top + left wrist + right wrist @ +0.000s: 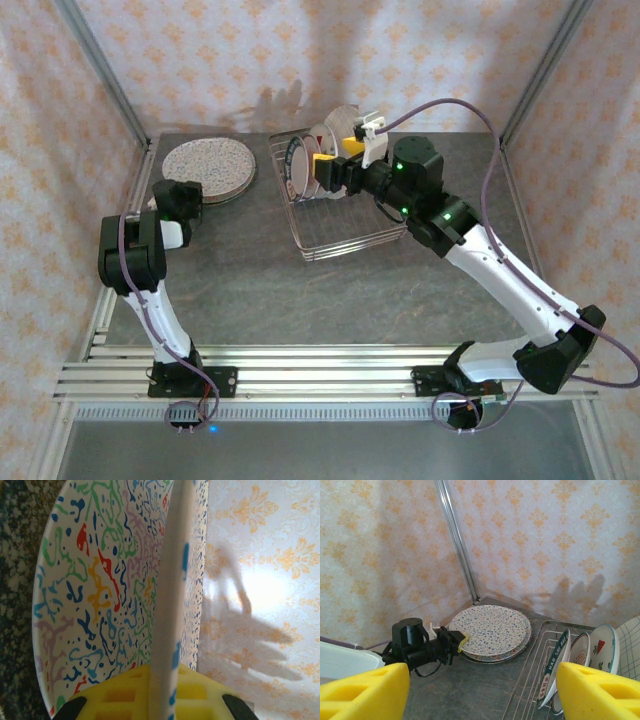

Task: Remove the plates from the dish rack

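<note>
A flat stack of two plates (208,168) lies at the table's back left. My left gripper (200,196) is shut on the near rim of the top one, the blue-speckled plate (95,595); that rim (170,605) runs between its yellow pads (120,695). From the right wrist the same gripper (461,641) pinches the plate (492,627). The dish rack (345,235) holds upright plates: a dark-rimmed one (555,667), a white red-fruit one (602,647) and a plaid one (632,642). My right gripper (336,152) hovers open over the rack, nothing between its pads (365,690).
Patterned curtain walls and a metal corner post (457,540) close in the back and sides. Bare grey tabletop (250,270) lies between the stack and the rack and in front of both. The rack's near half (530,685) is bare wire.
</note>
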Available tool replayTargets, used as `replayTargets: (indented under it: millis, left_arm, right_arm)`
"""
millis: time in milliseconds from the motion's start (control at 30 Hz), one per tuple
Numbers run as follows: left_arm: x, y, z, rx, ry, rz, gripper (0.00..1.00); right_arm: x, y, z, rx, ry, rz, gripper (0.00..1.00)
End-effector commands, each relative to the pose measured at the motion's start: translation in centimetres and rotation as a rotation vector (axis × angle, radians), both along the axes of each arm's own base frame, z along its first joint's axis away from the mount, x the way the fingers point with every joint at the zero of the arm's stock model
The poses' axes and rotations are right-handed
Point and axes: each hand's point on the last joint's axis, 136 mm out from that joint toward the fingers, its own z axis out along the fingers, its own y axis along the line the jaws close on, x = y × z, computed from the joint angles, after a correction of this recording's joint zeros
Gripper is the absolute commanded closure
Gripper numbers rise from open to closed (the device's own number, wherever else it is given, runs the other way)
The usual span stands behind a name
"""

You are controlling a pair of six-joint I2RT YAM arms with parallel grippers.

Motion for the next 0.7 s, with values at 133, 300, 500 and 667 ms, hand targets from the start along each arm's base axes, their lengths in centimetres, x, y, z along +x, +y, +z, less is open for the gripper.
replayTargets:
  millis: [133, 300, 500, 667]
  left_arm:
    - [1.6, 0.7, 2.1, 0.013, -0.051, -0.012, 1.0]
    - [1.4, 0.8, 1.6, 0.009, -0.031, -0.003, 1.0]
    - [1.6, 0.7, 1.2, 0.002, -0.014, -0.015, 1.0]
    - [1.7, 0.7, 0.9, 0.004, 0.0, -0.021, 1.0]
  right_arm:
    - [-0.2, 0.0, 1.9, 0.027, -0.027, -0.003, 0.23]
    - [-0.3, 0.0, 1.8, 0.024, -0.026, -0.002, 0.23]
    - [-0.3, -0.2, 1.9, 0.024, -0.025, -0.007, 0.23]
    - [-0.4, -0.2, 1.9, 0.023, -0.024, -0.008, 0.23]
